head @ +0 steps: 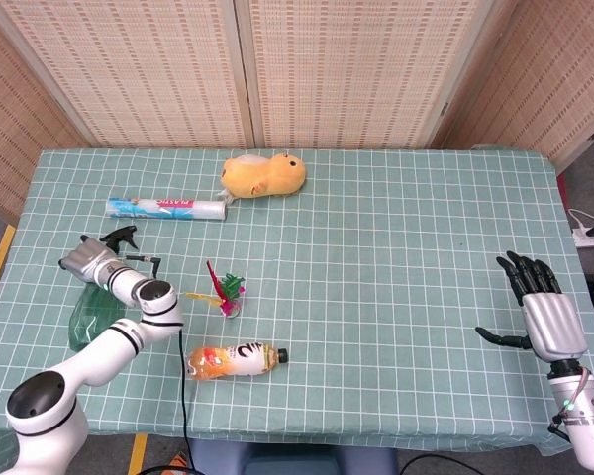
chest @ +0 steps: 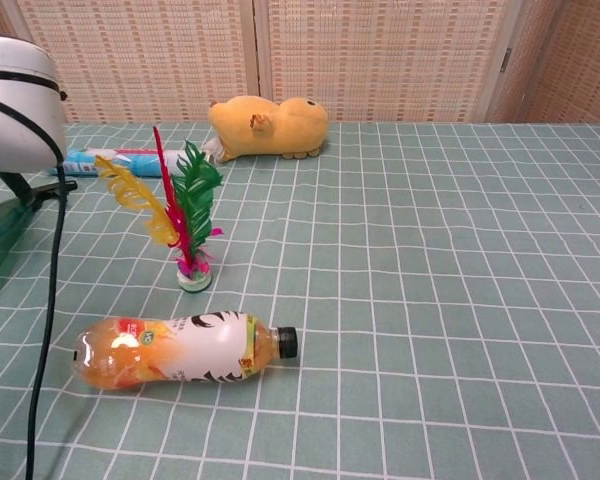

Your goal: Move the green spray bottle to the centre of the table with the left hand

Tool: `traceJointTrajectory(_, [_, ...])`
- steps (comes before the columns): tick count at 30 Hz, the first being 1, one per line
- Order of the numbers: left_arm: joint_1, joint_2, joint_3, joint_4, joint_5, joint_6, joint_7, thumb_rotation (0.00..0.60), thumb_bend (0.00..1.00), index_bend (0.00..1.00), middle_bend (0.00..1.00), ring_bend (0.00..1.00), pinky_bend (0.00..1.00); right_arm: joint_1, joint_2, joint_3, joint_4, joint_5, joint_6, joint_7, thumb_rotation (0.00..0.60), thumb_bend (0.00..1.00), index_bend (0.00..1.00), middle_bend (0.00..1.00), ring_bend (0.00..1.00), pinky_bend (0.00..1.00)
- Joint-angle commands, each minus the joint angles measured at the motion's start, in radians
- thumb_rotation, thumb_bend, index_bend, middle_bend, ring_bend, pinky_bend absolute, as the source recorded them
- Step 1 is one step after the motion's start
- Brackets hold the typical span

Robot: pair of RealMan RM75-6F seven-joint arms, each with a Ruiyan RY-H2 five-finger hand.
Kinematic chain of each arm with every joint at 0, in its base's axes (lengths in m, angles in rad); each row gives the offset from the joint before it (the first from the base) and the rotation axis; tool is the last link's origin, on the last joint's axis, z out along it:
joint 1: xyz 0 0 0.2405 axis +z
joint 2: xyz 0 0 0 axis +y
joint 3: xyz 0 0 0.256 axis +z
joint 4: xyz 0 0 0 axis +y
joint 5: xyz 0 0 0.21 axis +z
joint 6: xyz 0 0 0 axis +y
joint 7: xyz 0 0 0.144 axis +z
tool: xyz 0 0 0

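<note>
Left hand [head: 84, 262] hovering at the neck of the green spray bottle [head: 87, 315] in the lower left of the head view.

The bottle is lying on the checked table [head: 396, 228] near its left edge, its black trigger head [head: 119, 237] pointing toward the upper part of the frame; the hand is sitting over the neck, but whether its fingers are closing on the bottle cannot be told. The right hand [head: 543, 315] is hanging at the far right edge, fingers spread and holding nothing. A feathered shuttlecock [head: 224, 292] is standing just right of the left arm, an orange drink bottle [head: 232, 359] is lying below it, a blue-and-white tube [head: 165, 208] is lying above the hand, and a yellow plush toy [head: 263, 174] is resting near the top centre.
</note>
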Motion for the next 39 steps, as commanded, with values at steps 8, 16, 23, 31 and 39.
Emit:
traceJointTrajectory(8, [-0.043,-0.049,-0.050,0.126,0.020,-0.049,0.027,0.600,0.24,0.02,0.25,0.20,0.15,0.000,0.006,-0.003,0.000,-0.001,-0.007,0.006,0.600,0.00,0.04,0.00,0.00,0.00])
traceJointTrajectory(16, [-0.063,-0.086,-0.086,0.224,0.039,-0.089,0.055,0.600,0.24,0.00,0.24,0.19,0.15,0.000,0.009,-0.004,-0.001,0.004,-0.011,0.010,0.600,0.00,0.03,0.00,0.00,0.00])
traceJointTrajectory(23, [-0.072,-0.113,-0.118,0.263,0.052,-0.107,0.076,0.600,0.24,0.00,0.23,0.18,0.15,-0.001,0.011,-0.005,-0.002,0.003,-0.011,0.012,0.600,0.00,0.04,0.00,0.00,0.00])
traceJointTrajectory(31, [-0.071,-0.137,-0.140,0.316,0.078,-0.147,0.101,0.600,0.24,0.00,0.29,0.17,0.15,0.000,0.013,-0.005,-0.003,0.008,-0.017,0.014,0.600,0.00,0.03,0.00,0.00,0.00])
traceJointTrajectory(39, [-0.071,-0.150,-0.156,0.346,0.111,-0.176,0.114,0.600,0.24,0.00,0.36,0.19,0.16,0.003,0.015,-0.005,-0.006,0.015,-0.029,0.013,0.600,0.00,0.03,0.00,0.00,0.00])
